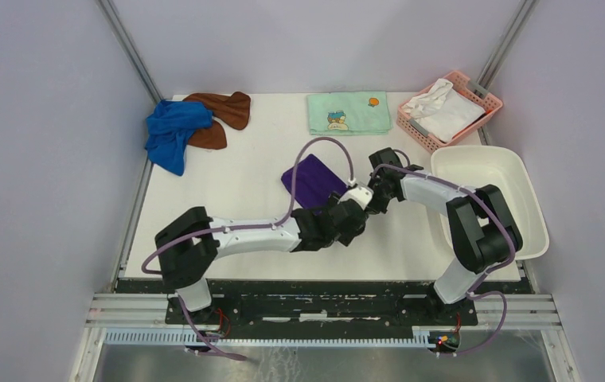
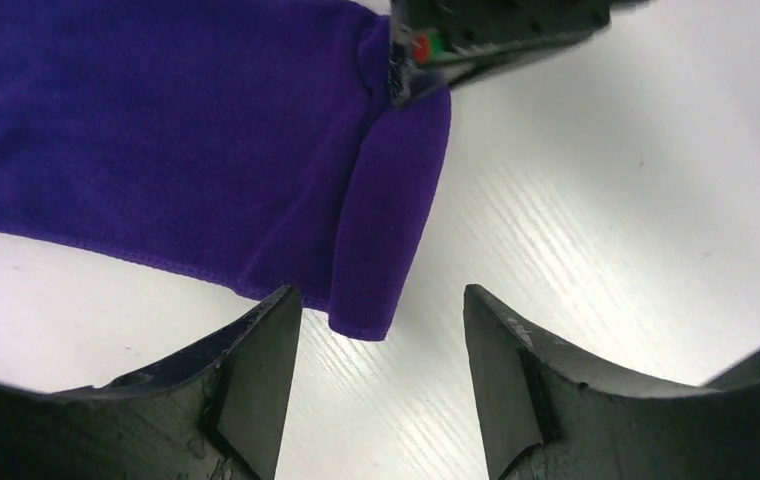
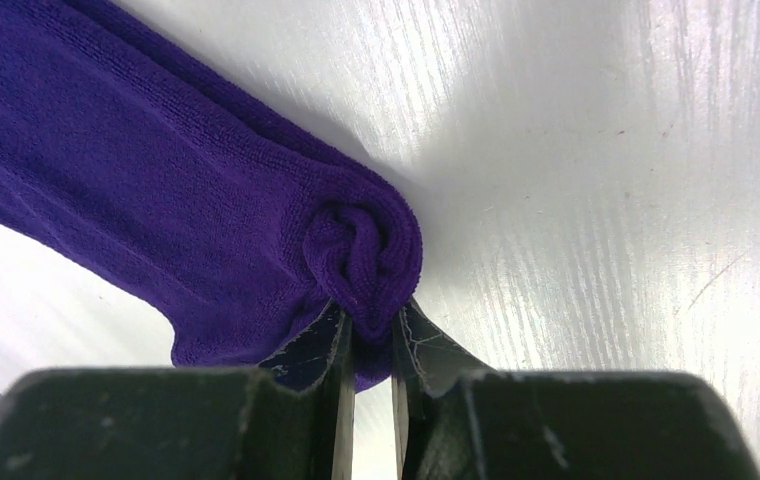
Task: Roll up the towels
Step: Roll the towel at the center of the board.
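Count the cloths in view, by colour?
purple towel: 1
blue towel: 1
brown towel: 1
pale green print towel: 1
white cloth, in the pink basket: 1
Total: 5

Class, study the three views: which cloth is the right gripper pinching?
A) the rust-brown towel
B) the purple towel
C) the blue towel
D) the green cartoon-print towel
B: the right wrist view shows the right gripper closed on the rolled end of the purple towel.
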